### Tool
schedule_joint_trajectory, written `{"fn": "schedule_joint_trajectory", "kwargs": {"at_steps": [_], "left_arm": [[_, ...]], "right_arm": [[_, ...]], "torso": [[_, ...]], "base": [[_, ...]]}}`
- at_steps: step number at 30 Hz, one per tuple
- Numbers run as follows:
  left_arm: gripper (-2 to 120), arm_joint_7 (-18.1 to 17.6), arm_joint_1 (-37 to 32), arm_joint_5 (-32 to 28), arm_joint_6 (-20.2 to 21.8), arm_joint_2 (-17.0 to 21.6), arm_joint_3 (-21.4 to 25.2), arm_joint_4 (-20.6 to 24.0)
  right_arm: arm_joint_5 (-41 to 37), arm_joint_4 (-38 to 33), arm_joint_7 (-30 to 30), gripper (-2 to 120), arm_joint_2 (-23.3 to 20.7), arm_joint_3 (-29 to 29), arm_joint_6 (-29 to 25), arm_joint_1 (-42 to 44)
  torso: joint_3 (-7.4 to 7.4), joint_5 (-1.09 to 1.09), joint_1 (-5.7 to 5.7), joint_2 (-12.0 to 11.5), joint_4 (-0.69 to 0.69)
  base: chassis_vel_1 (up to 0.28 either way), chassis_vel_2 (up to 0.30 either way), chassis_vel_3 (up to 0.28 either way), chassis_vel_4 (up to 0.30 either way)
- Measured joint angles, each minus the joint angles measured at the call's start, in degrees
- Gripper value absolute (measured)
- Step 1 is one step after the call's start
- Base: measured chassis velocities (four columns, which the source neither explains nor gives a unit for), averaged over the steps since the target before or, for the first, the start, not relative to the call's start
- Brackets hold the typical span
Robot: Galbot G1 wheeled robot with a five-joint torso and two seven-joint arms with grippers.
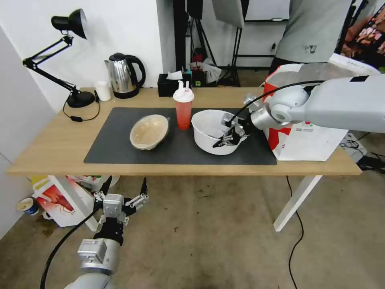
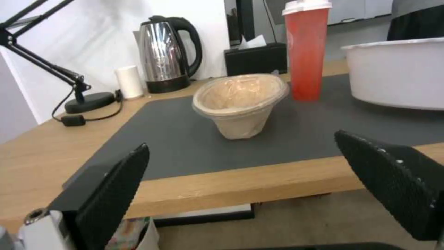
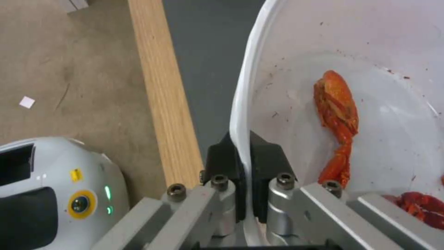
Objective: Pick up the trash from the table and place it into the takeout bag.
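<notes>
The right end effector (image 3: pixel 244 152) is clamped on the white bowl (image 1: pixel 210 130) rim at the counter (image 1: pixel 48 148). The right wrist view reveals red crayfish shells (image 3: pixel 338 114) inside. The left end effector (image 1: pixel 124 188) is held open in front of the counter, a little above its top.

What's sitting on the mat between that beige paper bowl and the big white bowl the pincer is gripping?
The red drink cup with its white lid stands between the beige paper bowl and the big white bowl, set slightly farther back, as the head view shows. The right pincer clamps the white bowl's rim.

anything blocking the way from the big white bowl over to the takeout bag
Nothing visible does. The right gripper is shut on the white bowl's rim, and the takeout bag stands right beside it on the table, top open.
</notes>
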State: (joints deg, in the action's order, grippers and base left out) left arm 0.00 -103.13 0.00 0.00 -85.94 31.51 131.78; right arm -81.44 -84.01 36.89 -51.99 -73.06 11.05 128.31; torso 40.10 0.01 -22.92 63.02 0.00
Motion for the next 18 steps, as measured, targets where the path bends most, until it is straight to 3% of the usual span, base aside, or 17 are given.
{"fn": "schedule_joint_trajectory", "kwargs": {"at_steps": [18], "left_arm": [[100,0.00,0.00,0.00,0.00,0.00,0.00,0.00]], "right_arm": [[3.81,2.43,3.76,1,0.52,-0.89,-0.99,-0.86]], "torso": [[0.00,-0.02,0.00,0.00,0.00]], "base": [[0.000,0.000,0.000,0.000]]}}
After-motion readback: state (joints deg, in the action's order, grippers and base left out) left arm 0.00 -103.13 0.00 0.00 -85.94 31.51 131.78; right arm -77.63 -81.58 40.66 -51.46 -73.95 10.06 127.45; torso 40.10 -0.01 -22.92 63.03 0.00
